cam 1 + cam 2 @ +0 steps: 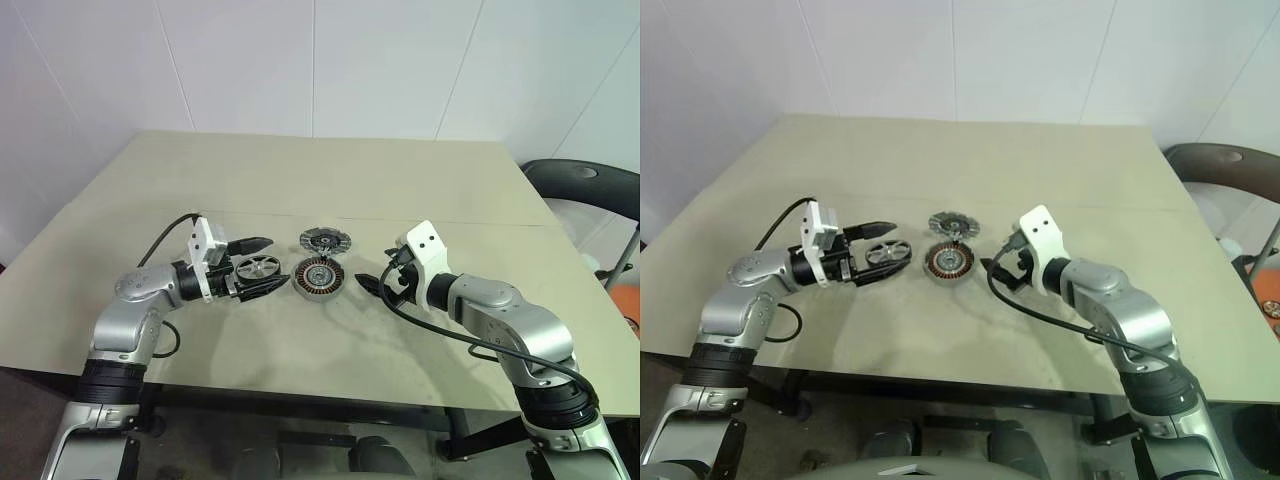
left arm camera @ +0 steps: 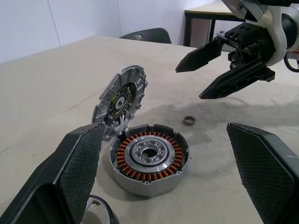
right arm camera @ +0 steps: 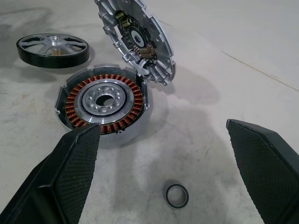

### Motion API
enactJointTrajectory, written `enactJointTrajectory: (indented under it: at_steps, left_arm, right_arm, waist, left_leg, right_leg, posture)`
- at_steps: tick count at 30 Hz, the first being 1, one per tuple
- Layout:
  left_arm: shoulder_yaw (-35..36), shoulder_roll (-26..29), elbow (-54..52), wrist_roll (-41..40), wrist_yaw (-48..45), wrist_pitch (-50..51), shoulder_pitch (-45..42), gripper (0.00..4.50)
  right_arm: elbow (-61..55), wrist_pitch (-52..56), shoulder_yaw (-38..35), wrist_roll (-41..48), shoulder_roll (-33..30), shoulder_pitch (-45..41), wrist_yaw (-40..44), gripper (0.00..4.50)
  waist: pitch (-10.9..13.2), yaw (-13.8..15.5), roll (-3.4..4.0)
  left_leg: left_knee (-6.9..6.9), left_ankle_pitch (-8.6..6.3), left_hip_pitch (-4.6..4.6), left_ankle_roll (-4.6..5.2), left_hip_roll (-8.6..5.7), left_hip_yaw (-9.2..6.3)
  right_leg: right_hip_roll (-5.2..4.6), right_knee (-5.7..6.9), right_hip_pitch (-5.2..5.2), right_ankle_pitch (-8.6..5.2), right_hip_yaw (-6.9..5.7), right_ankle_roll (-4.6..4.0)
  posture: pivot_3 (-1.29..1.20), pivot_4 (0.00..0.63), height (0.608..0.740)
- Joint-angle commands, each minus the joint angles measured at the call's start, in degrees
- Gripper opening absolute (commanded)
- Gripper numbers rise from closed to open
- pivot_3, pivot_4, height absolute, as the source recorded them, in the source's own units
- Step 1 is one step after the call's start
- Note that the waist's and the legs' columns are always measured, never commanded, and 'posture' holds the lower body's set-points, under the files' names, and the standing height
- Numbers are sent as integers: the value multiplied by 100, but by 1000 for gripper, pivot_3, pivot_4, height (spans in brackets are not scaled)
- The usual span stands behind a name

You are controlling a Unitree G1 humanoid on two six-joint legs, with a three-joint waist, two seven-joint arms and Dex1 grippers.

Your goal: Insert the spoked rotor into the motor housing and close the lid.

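Hovering low over the table (image 1: 420, 180), both claws stand with fingers wide apart and nothing in them. The left claw (image 1: 256, 267) is above the rotor (image 1: 259, 267), which lies flat on the table below its fingers. Just past that claw's tips sits the housing (image 1: 319, 275), copper windings up, with the lid (image 1: 322, 239) propped open on its far edge, tilted steeply as if hinged there. The right claw (image 1: 380, 284) points at the housing from the other side, a short way off, with a small dark ring (image 3: 177, 195) lying on the table below its fingers.

The rotor looks like stiff, light metal, with a smooth dark rim that could slip; the thin spokes seem a poor place to squeeze. Pinching across the rim, on opposite sides, looks the safest hold, keeping it level for the drop into the housing. The lid probably swings easily, so a gentle push on its top edge should close it.
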Motion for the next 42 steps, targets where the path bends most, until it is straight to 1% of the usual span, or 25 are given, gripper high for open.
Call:
enactJointTrajectory:
  at_steps: [1,16,23,26,32,36,42]
  left_arm:
    - [39,15,-9,24,-22,-174,-174,4483]
    - [13,24,0,41,-19,-233,-147,4483]
    - [-16,-3,21,90,17,-249,-148,4483]
    - [-64,22,104,230,66,-325,-141,4483]
    - [-22,-6,107,242,102,-360,-141,4483]
    - [-5,1,119,253,135,-387,-150,4483]
    - [23,28,166,272,200,-479,-208,4483]
  right_arm:
    - [-116,-60,-1,-55,43,-79,13,4482]
    - [-89,-25,-2,-148,97,-88,43,4482]
    - [464,305,82,-433,280,-199,-316,4482]
    - [525,379,135,-481,373,-192,-366,4482]
    - [777,478,263,-670,525,-162,-521,4482]
    - [861,429,477,-828,474,-73,-470,4482]
    - [864,431,435,-858,442,16,-362,4482]
  waist:
    - [0,0,0]
    - [0,0,0]
    - [0,1,0]
    - [0,-1,0]
    - [0,-5,1]
    - [1,-2,1]
    - [0,-4,1]
  left_leg:
    - [0,0,0,0,0,0]
    - [-1,0,0,0,0,0]
    - [-1,0,0,0,0,1]
    - [-4,0,-1,0,0,1]
    - [-11,0,-2,0,0,1]
    - [-11,0,-1,0,0,1]
    - [-11,0,-2,0,0,1]
  right_leg:
    - [0,0,0,0,0,0]
    - [0,-1,0,-1,0,-1]
    - [0,-1,0,-2,0,-4]
    - [0,-1,-2,-2,0,-3]
    - [0,-2,-7,0,0,0]
    - [0,-2,-7,0,0,0]
    - [0,-2,-7,0,0,0]
  posture:
    - [0,0,740]
    - [0,0,740]
    - [0,0,740]
    - [0,0,740]
    - [0,0,740]
    - [0,0,740]
    - [0,0,740]
